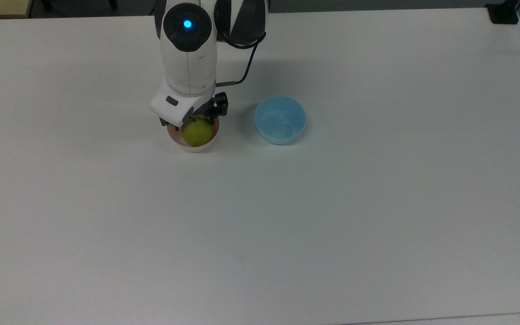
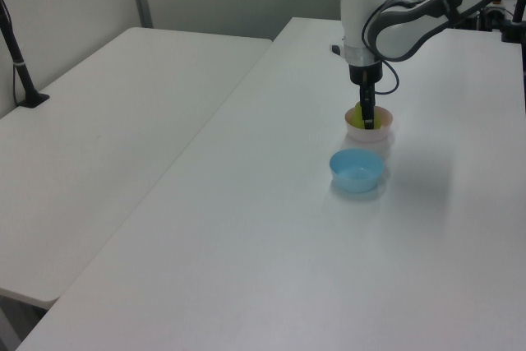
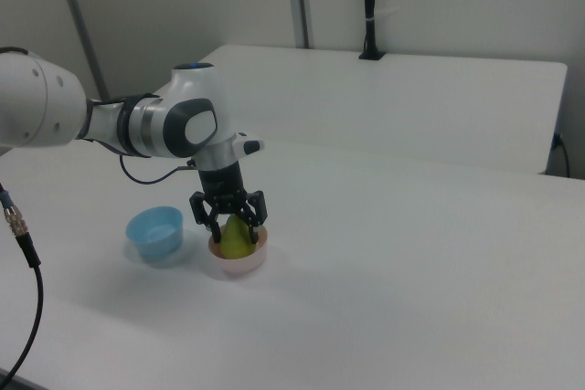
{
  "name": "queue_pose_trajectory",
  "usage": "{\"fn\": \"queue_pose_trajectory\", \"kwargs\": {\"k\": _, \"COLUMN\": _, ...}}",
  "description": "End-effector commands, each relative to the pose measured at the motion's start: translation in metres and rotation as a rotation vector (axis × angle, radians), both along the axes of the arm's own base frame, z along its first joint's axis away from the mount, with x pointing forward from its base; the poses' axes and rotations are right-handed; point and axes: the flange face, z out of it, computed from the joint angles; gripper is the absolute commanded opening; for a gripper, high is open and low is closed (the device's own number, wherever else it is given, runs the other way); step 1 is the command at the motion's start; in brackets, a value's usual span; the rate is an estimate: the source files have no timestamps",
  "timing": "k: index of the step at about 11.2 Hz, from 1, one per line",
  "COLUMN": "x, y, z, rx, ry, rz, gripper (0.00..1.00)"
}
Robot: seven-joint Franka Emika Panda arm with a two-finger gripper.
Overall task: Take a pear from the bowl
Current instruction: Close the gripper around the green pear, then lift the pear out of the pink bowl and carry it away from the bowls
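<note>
Gripper (image 3: 231, 229) first: I am looking at it in the right view, and it is hanging low over the pink bowl (image 3: 239, 265) with its two black fingers (image 3: 207, 223) spread apart, one on each side of the pear (image 3: 237, 238). I am not seeing the fingers squeeze the fruit, so I think it is open and holding nothing for now. The fingers are reaching down inside the rim, I think so they can close around the fat part of the pear.

The pear is sitting inside the pink bowl, with its thin end pointing up between the fingers. In the top view, the pear (image 1: 197, 132) is peeking out from under the white arm (image 1: 188, 54), and the pink bowl (image 1: 195, 147) is resting on the white table (image 1: 287, 216).

Going farther along, the blue bowl (image 3: 156, 230) is standing near the pink one, not touching it. It is not part of my job, so I am leaving it alone. I think squeezing comes next, then lifting.
</note>
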Motion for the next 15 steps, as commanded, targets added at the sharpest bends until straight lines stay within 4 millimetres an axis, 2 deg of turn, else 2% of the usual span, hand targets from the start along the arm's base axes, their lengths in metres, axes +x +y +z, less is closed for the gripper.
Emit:
{"fn": "queue_pose_trajectory", "kwargs": {"k": 1, "x": -0.001, "y": -0.003, "z": -0.007, "rx": -0.007, "ry": -0.016, "rz": 0.024, "gripper": 0.74}}
{"fn": "queue_pose_trajectory", "kwargs": {"k": 4, "x": -0.001, "y": -0.002, "z": -0.005, "rx": -0.008, "ry": -0.018, "rz": 0.019, "gripper": 0.37}}
{"fn": "queue_pose_trajectory", "kwargs": {"k": 5, "x": -0.002, "y": -0.002, "z": 0.0, "rx": -0.008, "ry": -0.02, "rz": 0.014, "gripper": 0.34}}
{"fn": "queue_pose_trajectory", "kwargs": {"k": 7, "x": -0.009, "y": -0.001, "z": 0.024, "rx": -0.01, "ry": -0.003, "rz": 0.005, "gripper": 0.31}}
{"fn": "queue_pose_trajectory", "kwargs": {"k": 9, "x": -0.016, "y": 0.0, "z": 0.057, "rx": -0.004, "ry": -0.01, "rz": -0.005, "gripper": 0.31}}
{"fn": "queue_pose_trajectory", "kwargs": {"k": 11, "x": -0.015, "y": -0.003, "z": 0.092, "rx": 0.003, "ry": -0.021, "rz": -0.021, "gripper": 0.31}}
{"fn": "queue_pose_trajectory", "kwargs": {"k": 13, "x": -0.018, "y": -0.008, "z": 0.137, "rx": 0.004, "ry": -0.035, "rz": -0.036, "gripper": 0.31}}
{"fn": "queue_pose_trajectory", "kwargs": {"k": 14, "x": -0.017, "y": -0.014, "z": 0.156, "rx": 0.012, "ry": -0.041, "rz": -0.049, "gripper": 0.31}}
{"fn": "queue_pose_trajectory", "kwargs": {"k": 15, "x": -0.015, "y": -0.032, "z": 0.17, "rx": 0.026, "ry": -0.053, "rz": -0.08, "gripper": 0.31}}
